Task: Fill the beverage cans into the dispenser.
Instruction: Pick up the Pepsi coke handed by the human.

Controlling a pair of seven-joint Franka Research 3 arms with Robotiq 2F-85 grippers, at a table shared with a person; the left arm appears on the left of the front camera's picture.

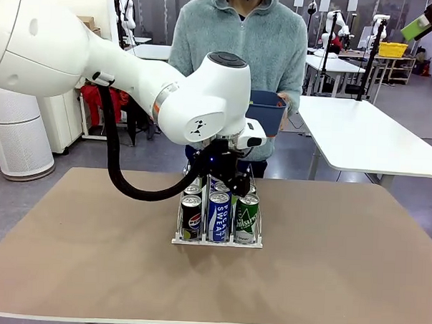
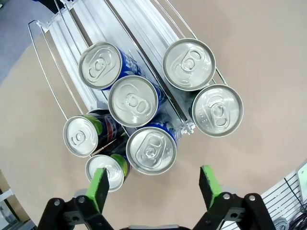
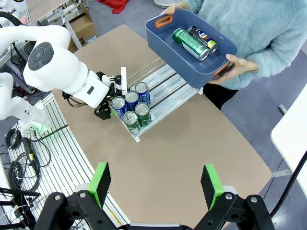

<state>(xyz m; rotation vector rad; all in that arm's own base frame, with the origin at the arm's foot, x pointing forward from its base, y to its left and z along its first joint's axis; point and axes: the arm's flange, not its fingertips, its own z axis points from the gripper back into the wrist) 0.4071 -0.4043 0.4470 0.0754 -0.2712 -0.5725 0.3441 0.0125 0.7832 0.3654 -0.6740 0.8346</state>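
Observation:
The dispenser (image 1: pixel 217 242) stands mid-table with several beverage cans (image 1: pixel 219 216) upright in its three lanes: a black one, a blue-and-white one and a green one in the front row. My left gripper (image 1: pixel 223 182) hangs open just above those cans. From its wrist, the green pads (image 2: pixel 99 188) stand wide apart over the silver can tops (image 2: pixel 151 150), holding nothing. My right gripper (image 3: pixel 156 184) is open and empty, high above the table. From there the dispenser (image 3: pixel 168 84) and its cans (image 3: pixel 130 108) lie far below.
A person at the far side holds a dark blue bin (image 1: pixel 267 110) above the table edge; in the bin (image 3: pixel 158 36) lie a green can (image 3: pixel 187 43) and a dark can (image 3: pixel 204 39). Bare brown tabletop (image 1: pixel 341 261) surrounds the dispenser.

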